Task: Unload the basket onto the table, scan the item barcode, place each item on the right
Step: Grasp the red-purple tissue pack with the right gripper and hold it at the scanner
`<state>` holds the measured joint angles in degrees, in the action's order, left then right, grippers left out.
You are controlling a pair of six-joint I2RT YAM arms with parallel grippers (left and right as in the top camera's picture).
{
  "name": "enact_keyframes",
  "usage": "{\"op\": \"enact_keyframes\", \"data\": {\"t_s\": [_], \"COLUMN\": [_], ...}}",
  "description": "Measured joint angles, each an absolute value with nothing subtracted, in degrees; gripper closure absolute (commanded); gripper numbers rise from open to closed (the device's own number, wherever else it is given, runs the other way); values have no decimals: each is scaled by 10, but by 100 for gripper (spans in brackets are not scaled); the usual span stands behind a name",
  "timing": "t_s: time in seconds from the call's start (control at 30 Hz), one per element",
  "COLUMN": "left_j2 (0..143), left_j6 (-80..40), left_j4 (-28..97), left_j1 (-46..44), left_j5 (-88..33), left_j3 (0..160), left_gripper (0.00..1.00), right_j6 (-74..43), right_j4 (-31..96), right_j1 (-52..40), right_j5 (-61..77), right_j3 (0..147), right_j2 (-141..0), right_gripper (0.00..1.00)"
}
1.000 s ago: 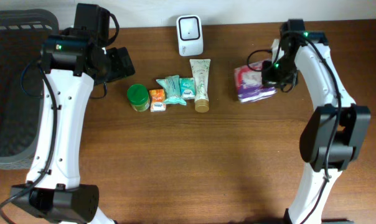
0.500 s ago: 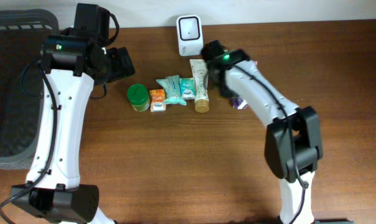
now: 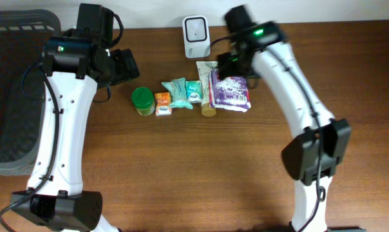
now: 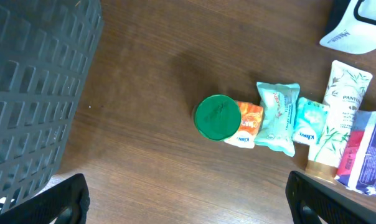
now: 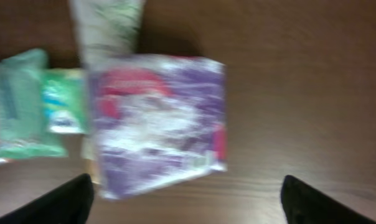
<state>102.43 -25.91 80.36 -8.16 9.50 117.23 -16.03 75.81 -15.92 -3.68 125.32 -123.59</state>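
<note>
The purple pack (image 3: 230,94) lies on the table (image 3: 181,167), just on the near side of the white scanner (image 3: 196,37) and a bit to its right. Its left edge sits over the pale tube (image 3: 205,76). The right gripper (image 5: 187,206) hangs above the pack with its fingers spread wide, holding nothing. The left gripper (image 4: 189,205) is off to the left, near the grey basket (image 3: 14,96). Its fingers are spread wide too, and it is empty.

What could go wrong? I think the pack is the thing to scan. No barcode shows on its top, so the stripes may face down and the scanner would not read them. The pack leans on the tube, so it may slide off or push the tube when it is grabbed. The tube touches the small teal packet (image 3: 194,91), so fingers coming down on that side may bump the whole row. The pack looks soft, so a hard squeeze may squash it and a light one may let it slip.

The pack is a puffy block in shiny, crinkly wrap. The tube is long and smooth with a tan cap. The small teal packet is flat and glossy. The jar (image 3: 142,98) has a round green lid. The scanner is hard, smooth plastic with round corners. The table is smooth brown wood. The basket has a grid of small holes.
</note>
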Motion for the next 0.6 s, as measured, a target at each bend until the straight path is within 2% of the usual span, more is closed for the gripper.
{"op": "enact_keyframes", "data": {"t_s": [0.07,0.17,0.3,0.4,0.47,0.5,0.57,0.6], "left_j2": [1024,1024,1024,1024,1024,1024,1024,1024], "left_j6": [-259,-259,-259,-259,-259,-259,-259,-259], "left_j4": [804,803,802,804,803,804,804,804], "left_j1": [-82,-82,-82,-82,-82,-82,-82,-82], "left_j5": [95,95,95,95,95,95,95,95], "left_j3": [1172,1172,1172,1172,1172,1172,1172,1172], "left_gripper": [1,1,1,1,1,1,1,1], "right_j6": [-119,-43,-14,-74,-116,-124,-151,-160], "right_j4": [769,708,458,272,183,171,148,144], "right_j1": [-86,-5,49,59,55,53,42,34], "right_j5": [13,172,385,497,523,527,531,531], "right_j3": [1240,1128,948,856,813,804,799,799], "right_j2": [-1236,-1235,-1239,-1240,-1240,-1240,-1243,-1244], "right_gripper": [5,6,7,8,19,21,31,48]}}
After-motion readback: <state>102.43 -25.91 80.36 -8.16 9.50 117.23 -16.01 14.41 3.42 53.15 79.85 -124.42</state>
